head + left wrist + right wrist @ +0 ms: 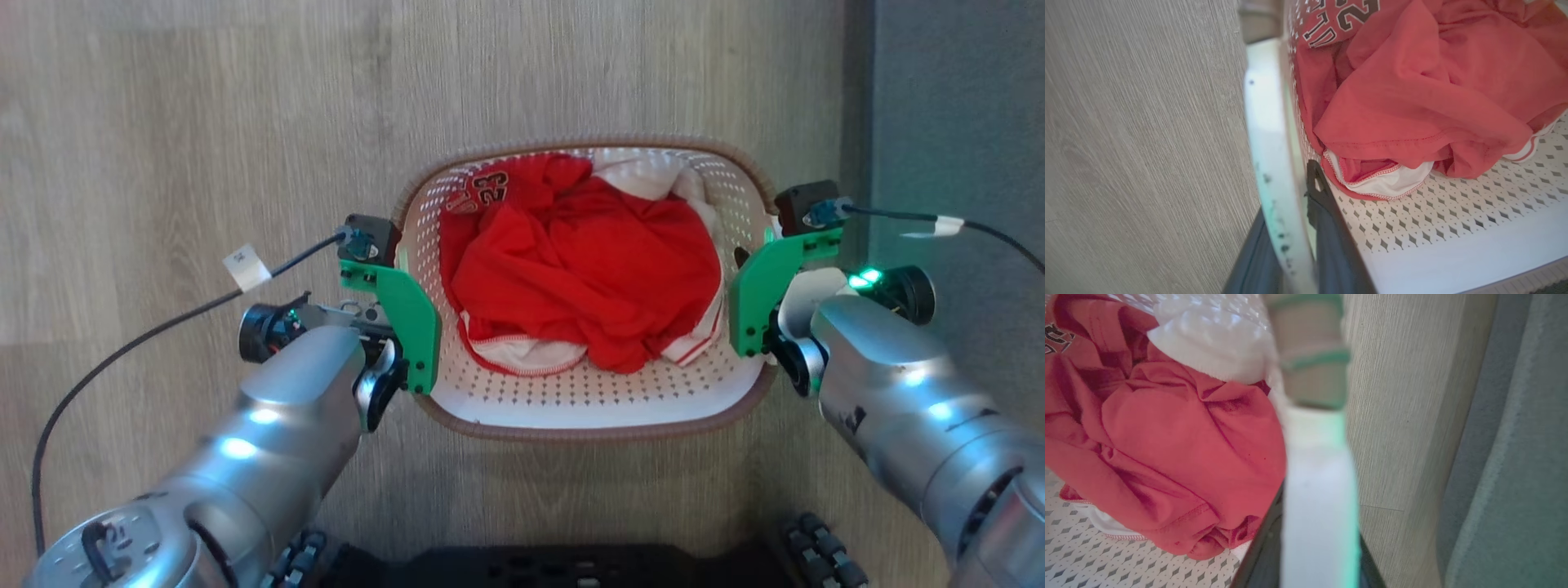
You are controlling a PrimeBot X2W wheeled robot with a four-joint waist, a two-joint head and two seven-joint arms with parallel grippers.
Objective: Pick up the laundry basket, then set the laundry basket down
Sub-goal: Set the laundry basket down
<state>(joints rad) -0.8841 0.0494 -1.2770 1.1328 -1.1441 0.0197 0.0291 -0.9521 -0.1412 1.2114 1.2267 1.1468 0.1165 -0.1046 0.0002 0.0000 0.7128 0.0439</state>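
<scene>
The red shirt [584, 269], near the far-left corner of the basket [588, 425], bears the number 23. A white tag [246, 268] on the left cable [147, 335] carries a mark too small to read.

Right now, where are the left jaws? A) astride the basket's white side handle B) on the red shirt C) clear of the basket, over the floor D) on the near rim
A: in the left wrist view, the left gripper has its jaws one inside and one outside the white handle of the laundry basket.
</scene>
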